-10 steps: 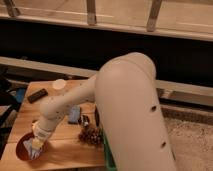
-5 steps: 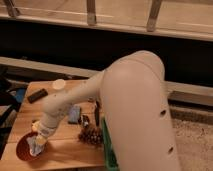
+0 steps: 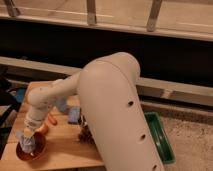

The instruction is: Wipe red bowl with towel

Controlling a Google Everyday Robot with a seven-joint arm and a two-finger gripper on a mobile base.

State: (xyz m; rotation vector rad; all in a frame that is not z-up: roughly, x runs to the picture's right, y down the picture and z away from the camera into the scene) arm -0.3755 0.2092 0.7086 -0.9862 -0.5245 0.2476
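Gripper (image 3: 28,136) sat at eight o'clock, my fingers pinched shut on the towel (image 3: 27,145), which lay in the red bowl (image 3: 39,152) and hid its middle; my arm (image 3: 110,110) blocked the table's (image 3: 62,147) three o'clock side.

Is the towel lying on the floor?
No, the gripper holds the towel down inside the red bowl on the table.

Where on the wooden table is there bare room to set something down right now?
Bare wood lies along the front edge, between the red bowl and the dark clump. Crowded: the gripper holds the towel in the bowl, with the blue block and an orange item just behind.
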